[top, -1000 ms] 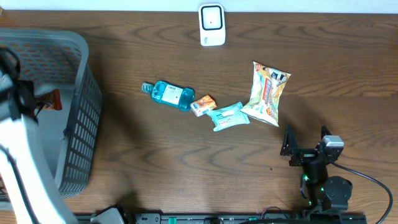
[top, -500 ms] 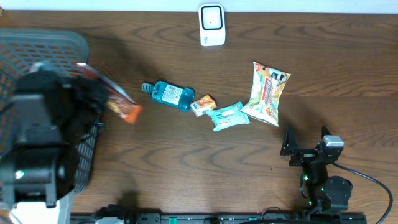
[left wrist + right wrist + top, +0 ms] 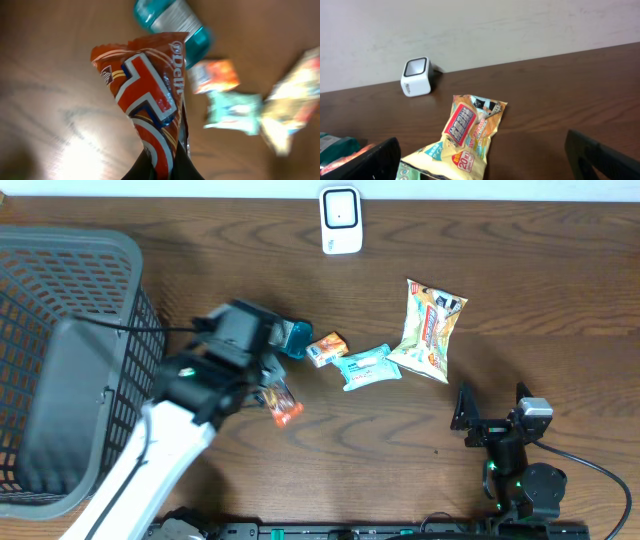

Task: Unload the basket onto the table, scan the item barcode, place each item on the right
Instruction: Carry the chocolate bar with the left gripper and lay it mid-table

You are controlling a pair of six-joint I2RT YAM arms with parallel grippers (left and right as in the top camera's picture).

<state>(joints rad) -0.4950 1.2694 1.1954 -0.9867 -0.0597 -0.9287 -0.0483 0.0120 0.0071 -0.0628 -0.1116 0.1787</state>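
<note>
Gripping a red-orange foil snack packet point(image 3: 145, 95) by 1 end, the left gripper point(image 3: 162, 169) is clamped shut on it, the dark fingers meeting at the packet's lower edge in the left wrist view. The packet bears white and blue stripes and white lettering that begins "Delf"; the rest cannot be read. No barcode shows on the face in view.

In the overhead view the packet sits over the dark brown wooden table point(image 3: 560, 300), just below a teal plastic bottle point(image 3: 293, 335) and left of a small orange carton point(image 3: 326, 347). It does not touch the table. It is well apart from the white box-shaped scanner point(image 3: 340, 220) at the far edge.

A pale teal sachet point(image 3: 366, 366) lies just beside the carton, touching a large cream and yellow snack bag point(image 3: 470, 125), which shows a red label panel and a round "20" badge; its other print is too small to read.

A grey plastic mesh basket point(image 3: 70, 242) stands at the left end.

The right gripper point(image 3: 492, 402) rests near the front edge, jaws spread wide and holding nothing.
</note>
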